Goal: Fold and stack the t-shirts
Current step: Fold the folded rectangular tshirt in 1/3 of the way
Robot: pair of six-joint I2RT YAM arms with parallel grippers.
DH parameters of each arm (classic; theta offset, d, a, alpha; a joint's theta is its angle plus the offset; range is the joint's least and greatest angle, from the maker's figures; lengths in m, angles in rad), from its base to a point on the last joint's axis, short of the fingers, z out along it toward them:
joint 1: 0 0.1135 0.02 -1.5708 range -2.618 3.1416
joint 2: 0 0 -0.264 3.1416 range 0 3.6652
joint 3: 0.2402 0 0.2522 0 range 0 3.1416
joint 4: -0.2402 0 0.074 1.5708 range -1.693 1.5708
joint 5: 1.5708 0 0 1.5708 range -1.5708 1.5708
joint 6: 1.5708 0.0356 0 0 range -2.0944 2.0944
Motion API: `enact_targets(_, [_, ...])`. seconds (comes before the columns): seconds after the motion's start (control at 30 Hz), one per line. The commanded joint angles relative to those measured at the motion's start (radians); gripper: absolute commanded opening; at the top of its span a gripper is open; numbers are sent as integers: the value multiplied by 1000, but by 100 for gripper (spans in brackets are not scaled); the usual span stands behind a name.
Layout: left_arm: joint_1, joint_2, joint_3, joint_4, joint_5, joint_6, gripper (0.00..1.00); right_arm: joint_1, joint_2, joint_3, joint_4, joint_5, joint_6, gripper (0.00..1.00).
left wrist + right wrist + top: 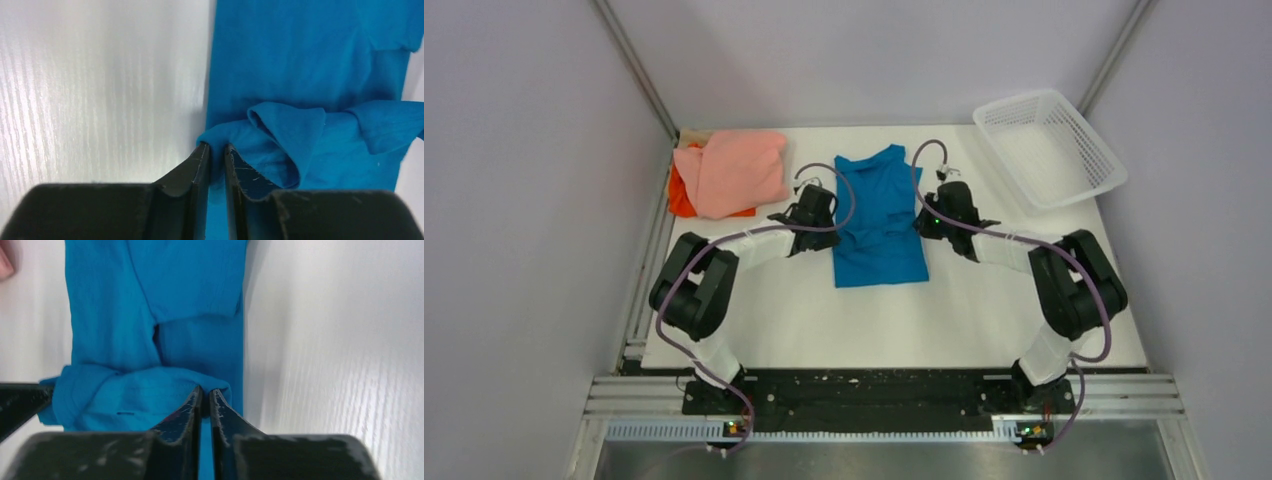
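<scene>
We logged L gripper (216, 148) and R gripper (206, 391) each clamped on opposite side edges of the bright blue soft cloth t-shirt (880, 222), lying mid white table (984, 310) btwn them, long axis near-to-far, both arms equally near.

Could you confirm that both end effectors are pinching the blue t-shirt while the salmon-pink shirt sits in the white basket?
Not quite: the top external view shows the salmon-pink shirt on the orange shirt, outside the white basket. The left end effector and right end effector do pinch the blue t-shirt.
</scene>
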Motion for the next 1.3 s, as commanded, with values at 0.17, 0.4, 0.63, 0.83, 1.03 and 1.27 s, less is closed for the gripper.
enact_targets(0.17, [55,45,223,-162,44,31,59,-47,60,201,-23,-155,-32,47])
enact_targets(0.4, [54,-127,81,-82,140,-20,96,-47,-161,66,-52,-108,-65,60])
enact_targets(0.63, [23,-354,-172,56,239,-42,99,-31,-317,-122,-46,-200,-59,99])
enact_targets(0.83, [-34,-530,-322,96,194,-27,99,91,-297,-164,-2,-222,-61,99])
enact_targets(1.03, [-42,-682,-518,143,181,-36,99,174,-235,-179,88,-199,-62,99])
enact_targets(1.27, [-44,-796,-641,155,183,-63,99,208,-155,-160,138,-185,-65,99])
